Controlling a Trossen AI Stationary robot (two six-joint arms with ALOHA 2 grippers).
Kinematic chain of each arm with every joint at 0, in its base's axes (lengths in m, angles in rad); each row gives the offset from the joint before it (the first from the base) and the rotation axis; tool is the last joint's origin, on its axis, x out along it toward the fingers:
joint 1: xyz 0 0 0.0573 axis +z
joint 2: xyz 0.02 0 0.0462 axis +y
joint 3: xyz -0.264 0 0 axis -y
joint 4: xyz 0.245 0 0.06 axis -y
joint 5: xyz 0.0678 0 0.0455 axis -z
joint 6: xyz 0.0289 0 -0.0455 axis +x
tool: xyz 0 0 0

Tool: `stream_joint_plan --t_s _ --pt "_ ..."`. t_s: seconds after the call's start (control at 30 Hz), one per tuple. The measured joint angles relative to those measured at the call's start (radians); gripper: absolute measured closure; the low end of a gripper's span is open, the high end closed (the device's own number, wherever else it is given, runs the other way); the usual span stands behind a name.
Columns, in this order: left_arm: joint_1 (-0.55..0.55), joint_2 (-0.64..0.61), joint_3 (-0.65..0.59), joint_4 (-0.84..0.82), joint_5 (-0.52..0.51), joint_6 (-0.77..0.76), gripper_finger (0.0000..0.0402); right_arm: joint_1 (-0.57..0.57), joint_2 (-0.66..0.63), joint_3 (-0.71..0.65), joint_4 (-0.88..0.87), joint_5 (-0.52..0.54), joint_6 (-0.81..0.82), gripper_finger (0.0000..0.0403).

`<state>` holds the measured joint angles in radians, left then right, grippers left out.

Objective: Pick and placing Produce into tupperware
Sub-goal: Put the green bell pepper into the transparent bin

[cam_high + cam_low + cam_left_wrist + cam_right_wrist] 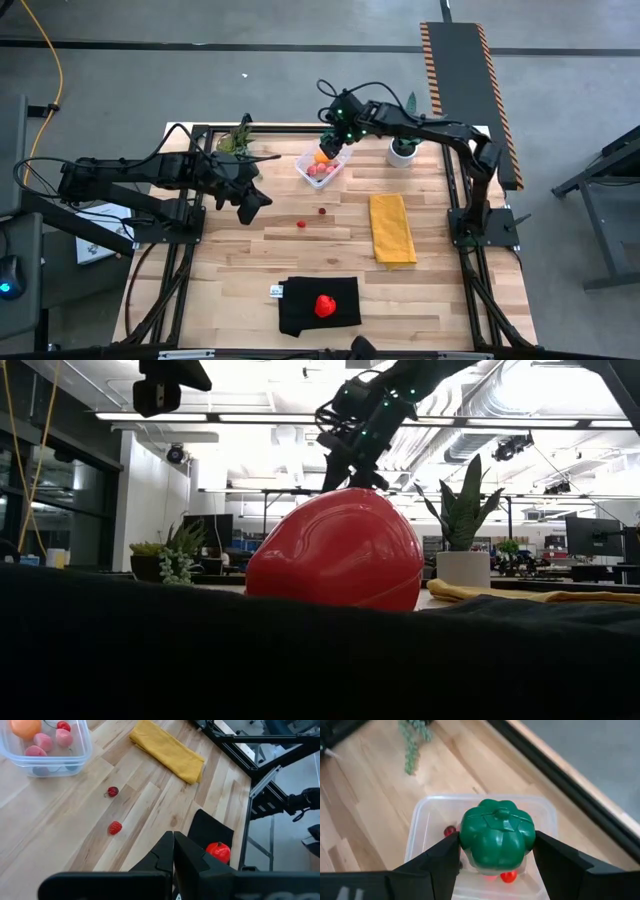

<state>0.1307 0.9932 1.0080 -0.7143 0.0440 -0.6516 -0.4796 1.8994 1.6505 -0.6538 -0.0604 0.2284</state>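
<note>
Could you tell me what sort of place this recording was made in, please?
Probably a robotics lab inside an open-plan office: a wooden table in a black frame stands on bare grey floor, with ceiling light strips and exposed ducts overhead, and desks with monitors behind.

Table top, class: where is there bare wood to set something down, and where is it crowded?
Free: the wood between the black cloth and the two small red berries, and the near left corner. Crowded: the far edge, where the right gripper holds a green piece over the tupperware, beside the white pot.
</note>
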Motion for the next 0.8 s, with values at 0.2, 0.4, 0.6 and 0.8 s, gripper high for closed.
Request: stream_joint_plan --t_s 0.2,0.4,0.6,0.8 --pt "0.0 0.0 0.0 0.0 0.001 0.0 0.0401 0.02 0.031 0.0 -0.002 -0.003 0.007 0.0179" --pt "0.0 0.0 0.0 0.0 0.001 0.0 0.0401 0.036 0.067 0.0 -0.004 -0.017 0.021 0.0179" --pt "0.0 0.0 0.0 0.001 0.001 0.0 0.0401 0.043 0.103 0.0 -0.002 -0.027 0.027 0.0179" --pt "0.0 0.0 0.0 -0.011 0.001 0.0 0.0401 0.043 0.125 0.001 -0.001 -0.028 0.029 0.0179"
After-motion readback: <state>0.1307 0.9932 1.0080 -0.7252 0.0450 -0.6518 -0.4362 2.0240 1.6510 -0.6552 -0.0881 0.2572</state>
